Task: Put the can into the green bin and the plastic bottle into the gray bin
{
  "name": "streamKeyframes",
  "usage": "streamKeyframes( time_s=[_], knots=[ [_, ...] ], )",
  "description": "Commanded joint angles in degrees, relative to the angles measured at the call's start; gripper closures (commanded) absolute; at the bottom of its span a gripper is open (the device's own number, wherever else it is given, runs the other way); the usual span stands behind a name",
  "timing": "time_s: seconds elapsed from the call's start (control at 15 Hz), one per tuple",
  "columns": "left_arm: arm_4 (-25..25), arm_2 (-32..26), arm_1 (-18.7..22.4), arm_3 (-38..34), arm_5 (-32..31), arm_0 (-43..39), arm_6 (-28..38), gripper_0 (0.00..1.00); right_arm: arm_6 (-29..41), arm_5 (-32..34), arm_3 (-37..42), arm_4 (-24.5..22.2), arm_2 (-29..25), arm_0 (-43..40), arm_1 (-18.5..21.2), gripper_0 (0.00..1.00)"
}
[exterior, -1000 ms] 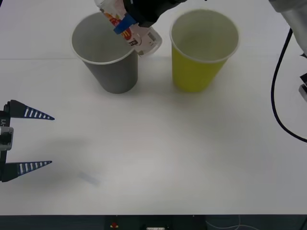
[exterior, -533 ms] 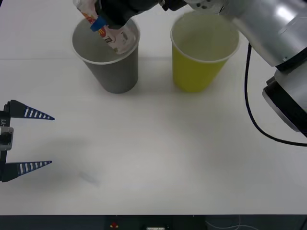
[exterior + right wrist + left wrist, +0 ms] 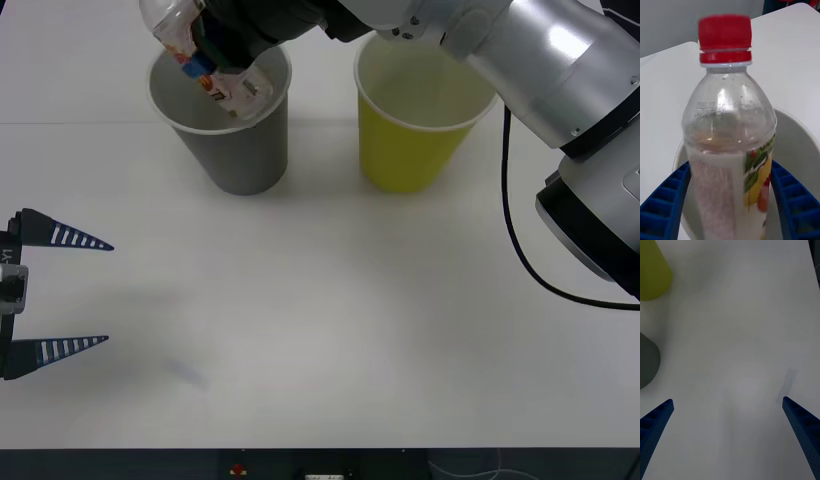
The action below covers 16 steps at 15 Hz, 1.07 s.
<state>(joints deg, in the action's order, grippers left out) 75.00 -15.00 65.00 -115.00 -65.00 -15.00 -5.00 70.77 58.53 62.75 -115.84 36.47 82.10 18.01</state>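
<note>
Plastic bottle [image 3: 730,150] with red cap, being let go by opening blue fingers [image 3: 662,202] of right hand [image 3: 730,210], over gray bin [image 3: 797,150]

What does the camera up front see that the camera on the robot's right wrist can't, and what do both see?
Front view alone: the green bin standing beside the gray one, the white table in front, and the left gripper, open, low at the table's left edge, away from the bins.

Right wrist view alone: the bottle's red cap close up, and the right gripper with its blue fingers opening at the bottle's sides.

Both: the plastic bottle tilted over the gray bin, whose white rim curves behind it.
</note>
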Motion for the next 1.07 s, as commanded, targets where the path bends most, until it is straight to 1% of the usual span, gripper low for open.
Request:
streamKeyframes(
  time_s=[0.07, 0.33, 0.47, 0.6, 0.67, 0.8, 0.87, 1.0, 1.07],
  knots=[
    [0.0, 0.0, 0.0, 0.0, 0.0, 0.0, 0.0, 0.00, -0.2, 0.0, 0.0, 0.6, 0.0, 0.2, -0.1, 0.00],
    [0.0, 0.0, 0.0, 0.0, 0.0, 0.0, 0.0, 0.00, -0.4, 0.0, 0.1, 1.7, 0.0, 0.2, 0.3, 0.00],
    [0.0, 0.0, 0.0, 0.0, 0.0, 0.0, 0.0, 0.00, -0.9, 1.5, 2.1, 2.8, -0.1, 0.2, 2.3, 0.00],
    [0.0, 0.0, 0.0, 0.0, 0.0, 0.0, 0.0, 0.00, -2.7, 4.2, 4.8, 7.5, -0.1, 0.2, 5.9, 0.00],
    [0.0, 0.0, 0.0, 0.0, 0.0, 0.0, 0.0, 0.00, -3.4, 6.0, 7.3, 10.6, -0.2, 0.0, 8.6, 0.00],
    [0.0, 0.0, 0.0, 0.0, 0.0, 0.0, 0.0, 0.00, -4.9, 7.8, 12.5, 15.5, -1.2, -1.7, 13.5, 0.00],
    [0.0, 0.0, 0.0, 0.0, 0.0, 0.0, 0.0, 0.00, -5.5, 8.2, 15.0, 17.5, -1.6, -3.0, 16.0, 0.00],
    [0.0, 0.0, 0.0, 0.0, 0.0, 0.0, 0.0, 0.00, -6.3, 8.1, 20.8, 23.2, -2.2, -6.6, 21.5, 0.00],
    [0.0, 0.0, 0.0, 0.0, 0.0, 0.0, 0.0, 0.00, -6.7, 8.1, 24.3, 25.1, -3.0, -8.8, 24.4, 0.00]
  ],
)
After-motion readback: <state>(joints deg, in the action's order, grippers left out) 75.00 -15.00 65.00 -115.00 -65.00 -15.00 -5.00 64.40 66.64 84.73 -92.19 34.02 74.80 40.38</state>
